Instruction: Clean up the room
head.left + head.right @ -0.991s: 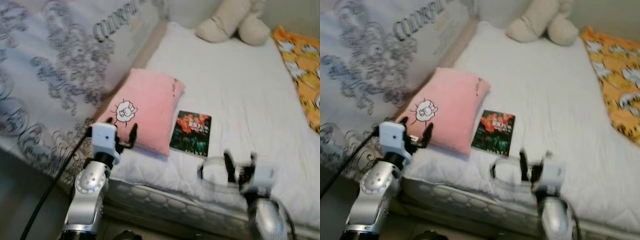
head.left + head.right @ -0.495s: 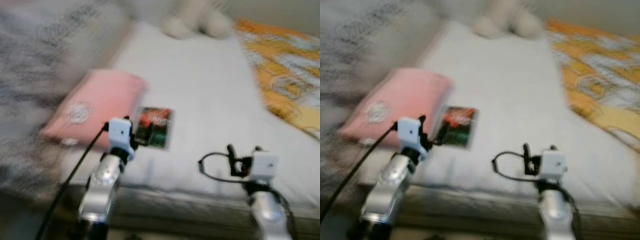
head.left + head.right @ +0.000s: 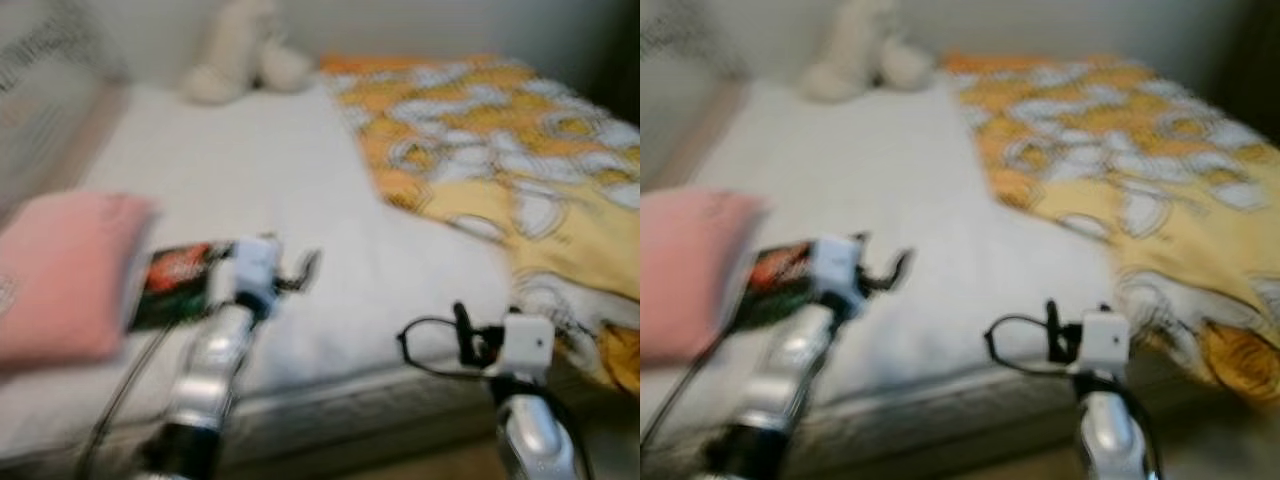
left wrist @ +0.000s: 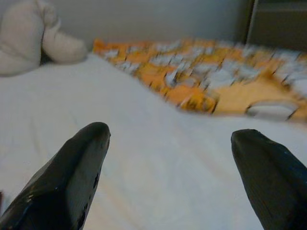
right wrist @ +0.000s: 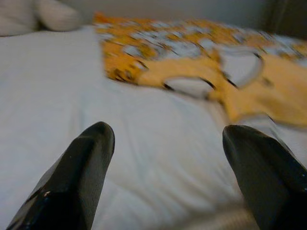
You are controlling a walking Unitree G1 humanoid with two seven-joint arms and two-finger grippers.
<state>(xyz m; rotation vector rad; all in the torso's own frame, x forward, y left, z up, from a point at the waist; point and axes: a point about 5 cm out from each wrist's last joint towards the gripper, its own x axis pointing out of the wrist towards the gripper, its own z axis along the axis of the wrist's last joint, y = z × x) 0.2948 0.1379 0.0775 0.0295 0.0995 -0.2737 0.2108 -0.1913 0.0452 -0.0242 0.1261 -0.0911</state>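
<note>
bed [image 3: 300,200] with pillow [image 3: 60,275], book [image 3: 172,283], blanket [image 3: 500,150]

soft, even indoor light fell without hard shadows; motion blur smeared both head views, while the wrist views stayed sharper near the black fingertips [image 4: 81,163].

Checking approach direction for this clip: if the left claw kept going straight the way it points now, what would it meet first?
Probably the white bed sheet, which lies between the open left claw fingers. Beyond it lies the orange patterned blanket. Motion blur leaves depth uncertain.
</note>
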